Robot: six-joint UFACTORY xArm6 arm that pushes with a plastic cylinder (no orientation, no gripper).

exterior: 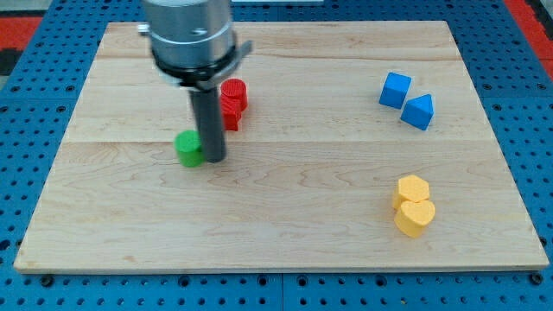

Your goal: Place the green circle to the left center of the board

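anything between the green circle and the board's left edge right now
Nothing: in the camera view, bare wood runs from the green circle to the board edge at the view's left. My tip sits against the circle's opposite, right side.

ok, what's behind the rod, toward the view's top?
Red blocks, partly covered by the rod, so their shapes are unclear. My tip sits against the green circle's right side, hiding that edge.

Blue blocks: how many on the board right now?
2, touching or nearly so at the view's upper right: a blue cube and, to its right, a blue wedge-like block. None seems hidden.
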